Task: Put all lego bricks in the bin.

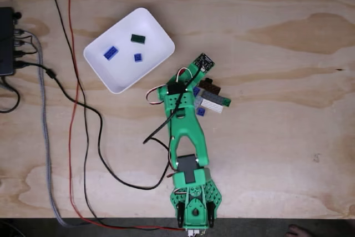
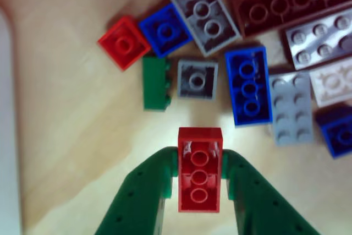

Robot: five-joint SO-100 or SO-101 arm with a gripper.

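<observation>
In the other view my green gripper (image 2: 199, 163) is shut on a red lego brick (image 2: 199, 169), one finger on each long side, just above the wood. Beyond it lie several loose lego bricks: a small red one (image 2: 124, 43), a blue one (image 2: 165, 28), a grey plate (image 2: 201, 9), a green one (image 2: 156, 82), a small grey one (image 2: 197, 79), a blue plate (image 2: 248, 85) and a dark brown plate (image 2: 297, 1). In the fixed view the gripper (image 1: 194, 81) sits at the left edge of that pile (image 1: 213, 101). Up and left of it, the white bin (image 1: 158, 40) holds two blue bricks (image 1: 111, 53) and a dark green one (image 1: 137, 39).
Black, red and grey cables (image 1: 75, 109) run down the left of the plywood table, and one loops toward the arm's base (image 1: 194, 201). A black box (image 1: 6, 40) sits at the left edge. A white edge (image 2: 5, 136) shows at the left border of the other view.
</observation>
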